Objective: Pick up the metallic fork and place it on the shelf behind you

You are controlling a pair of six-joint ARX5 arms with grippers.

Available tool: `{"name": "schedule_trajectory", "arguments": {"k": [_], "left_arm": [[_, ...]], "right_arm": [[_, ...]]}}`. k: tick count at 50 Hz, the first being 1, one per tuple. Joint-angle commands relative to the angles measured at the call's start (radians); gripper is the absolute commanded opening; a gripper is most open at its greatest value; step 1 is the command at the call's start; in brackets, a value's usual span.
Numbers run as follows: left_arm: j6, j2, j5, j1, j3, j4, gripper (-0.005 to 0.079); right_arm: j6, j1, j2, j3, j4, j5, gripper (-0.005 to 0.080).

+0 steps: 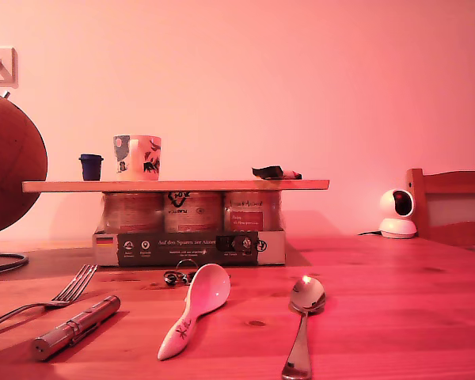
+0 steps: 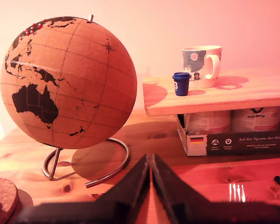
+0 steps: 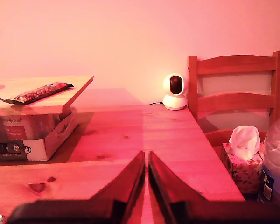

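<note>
**A:** Exterior view. Where is the fork?

**B:** The fork (image 1: 59, 299) lies on the table (image 1: 396, 301) at the exterior view's near left. Its tines point far and toward the exterior view's right; its handle runs near-left, out toward that view's left edge. A torch (image 1: 75, 326) lies just beside it on the near side. The shelf (image 1: 174, 185) rests on jars (image 1: 191, 210) and a carton (image 1: 186, 247), farther back. No gripper shows in this view.

**A:** First wrist view?

**B:** My first gripper (image 2: 150, 186) is clenched, jaws meeting along a thin seam and grasping nothing. The fork's tine tips (image 2: 236, 192) appear just past the jaws, offset to one side and pointing away from the camera. A globe (image 2: 67, 81) stands on the far side, away from the fork; the shelf's end (image 2: 214, 95), carrying a mug (image 2: 203, 65) and a blue cup (image 2: 181, 83), is beyond the tines.

**A:** Second wrist view?

**B:** My second gripper (image 3: 146, 186) is likewise clenched and empty. The fork is not visible here. This view shows the shelf's other end (image 3: 42, 100), a camera (image 3: 175, 92) and a chair (image 3: 235, 93).

**A:** Which arm is nearer?

**B:** Judged from the views, the first. The move requires shifting sideways toward the tines, releasing the jaws, and closing across the handle, perpendicular to its long axis.
</note>
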Motion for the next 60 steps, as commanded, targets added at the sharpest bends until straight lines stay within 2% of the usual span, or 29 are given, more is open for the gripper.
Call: {"name": "schedule_trajectory", "arguments": {"k": [1, 13, 18, 21, 28, 42, 60], "left_arm": [[-0.179, -0.001, 0.184, 0.019, 0.035, -0.02, -0.0019], [-0.193, -0.001, 0.196, 0.016, 0.035, -0.026, -0.0019], [-0.211, 0.0, 0.259, 0.008, 0.035, -0.037, -0.0019], [-0.211, 0.0, 0.29, -0.004, 0.04, -0.072, -0.0019], [-0.213, 0.002, 0.291, -0.039, 0.067, -0.159, -0.0019], [-0.204, 0.071, 0.326, -0.108, 0.134, -0.259, -0.0019], [-0.193, 0.246, 0.332, -0.201, 0.177, -0.298, -0.0019]], "right_arm": [[0.043, 0.216, 0.303, 0.26, -0.007, -0.032, -0.0012], [0.043, 0.216, 0.301, 0.26, -0.011, -0.04, -0.0012], [0.046, 0.234, 0.307, 0.267, -0.019, -0.121, -0.0012], [0.051, 0.257, 0.32, 0.276, -0.053, -0.146, -0.0012], [0.051, 0.316, 0.351, 0.307, -0.158, -0.186, -0.0012], [0.051, 0.451, 0.421, 0.367, -0.276, -0.201, -0.0012], [0.054, 0.607, 0.507, 0.43, -0.459, -0.23, -0.0012]]}}
